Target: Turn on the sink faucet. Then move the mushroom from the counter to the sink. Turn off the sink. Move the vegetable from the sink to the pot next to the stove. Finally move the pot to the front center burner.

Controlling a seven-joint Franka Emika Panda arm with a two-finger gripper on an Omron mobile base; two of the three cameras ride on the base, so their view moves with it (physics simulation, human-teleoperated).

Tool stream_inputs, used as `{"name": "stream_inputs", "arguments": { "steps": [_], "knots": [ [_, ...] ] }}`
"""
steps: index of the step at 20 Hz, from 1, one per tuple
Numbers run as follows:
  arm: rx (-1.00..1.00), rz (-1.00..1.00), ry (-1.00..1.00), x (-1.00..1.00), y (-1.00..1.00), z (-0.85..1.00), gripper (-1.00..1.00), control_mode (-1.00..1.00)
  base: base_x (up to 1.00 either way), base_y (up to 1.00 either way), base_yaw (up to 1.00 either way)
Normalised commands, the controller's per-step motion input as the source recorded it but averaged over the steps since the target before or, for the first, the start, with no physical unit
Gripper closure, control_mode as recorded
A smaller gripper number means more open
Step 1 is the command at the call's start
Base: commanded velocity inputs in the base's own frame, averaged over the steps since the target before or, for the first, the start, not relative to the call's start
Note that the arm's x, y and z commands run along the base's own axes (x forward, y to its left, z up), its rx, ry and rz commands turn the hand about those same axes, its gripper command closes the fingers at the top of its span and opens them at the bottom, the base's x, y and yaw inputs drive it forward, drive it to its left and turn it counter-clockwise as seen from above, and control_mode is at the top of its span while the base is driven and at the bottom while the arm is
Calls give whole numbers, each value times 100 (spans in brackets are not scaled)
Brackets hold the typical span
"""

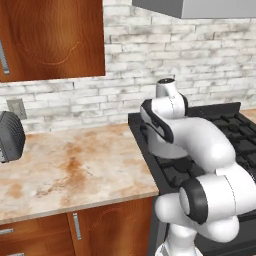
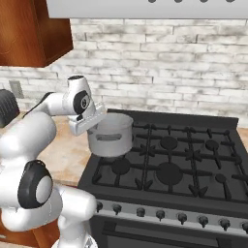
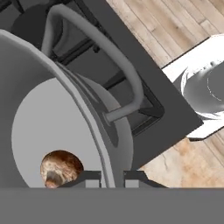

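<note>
Mushroom point(image 3: 61, 168) inside pot point(image 3: 52, 113), seemingly hand-gripped point(image 3: 112, 177).

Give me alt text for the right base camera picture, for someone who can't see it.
A white robot arm holds a grey metal pot by its rim with its pincer shut, the pot at the back left corner of a black stove. Beige marbled counter lies to the left, with a whitewashed brick wall behind.

We see flat, even rendered light, faint shadows, no glare; textures look coarse and soft, without edge distortion.
</note>
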Motion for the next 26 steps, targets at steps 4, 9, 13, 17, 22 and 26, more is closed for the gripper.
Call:
{"name": "stream_inputs", "arguments": {
  "steps": [4, 9, 13, 17, 22, 26],
  "knots": [
    [0, -25, -21, -9, -86, 25, 100, -100, 0, 0, 0],
    [2, -26, -8, -1, -100, 24, 100, -100, 0, 0, 0],
    [4, -27, 0, 0, -100, 8, 100, -100, 0, 0, 0],
    [6, -20, 0, 0, -93, -2, 100, -100, 0, 0, 0],
    [8, -7, 0, 0, -73, -16, 100, -100, 0, 0, 0],
    [8, -3, 0, 5, -59, -27, 100, -100, 0, 0, 0]
  ]
}}
